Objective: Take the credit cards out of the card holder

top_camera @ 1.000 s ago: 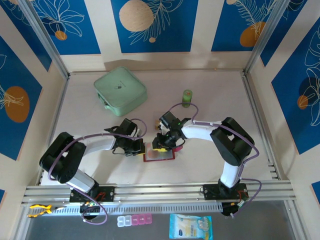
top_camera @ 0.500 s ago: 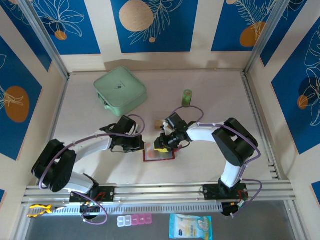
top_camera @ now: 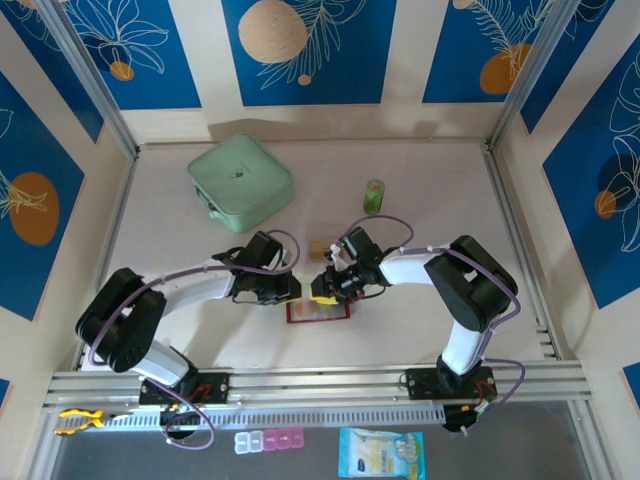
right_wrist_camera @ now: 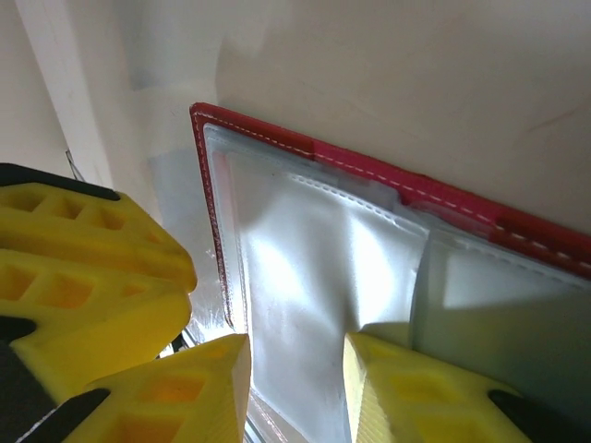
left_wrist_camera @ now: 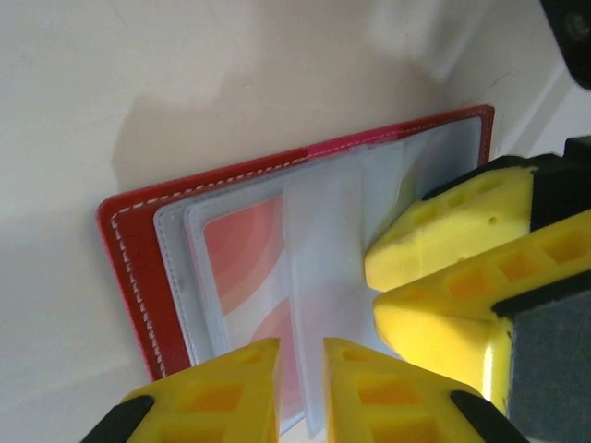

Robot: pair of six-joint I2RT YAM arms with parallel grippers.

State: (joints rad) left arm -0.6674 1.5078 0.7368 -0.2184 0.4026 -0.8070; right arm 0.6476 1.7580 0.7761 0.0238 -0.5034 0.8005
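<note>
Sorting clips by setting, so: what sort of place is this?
Probably a robotics lab test cell: a pale table boxed in by blue patterned panels, with a left arm and right arm bolted to an aluminium rail at its near edge.

Both arms are bent inward, elbows kept out. The left hand (top_camera: 288, 291) is held at the left edge of the card holder (top_camera: 320, 312), jaws narrowly parted. The right hand (top_camera: 322, 292) is lowered at its far edge, jaws parted wider.
</note>
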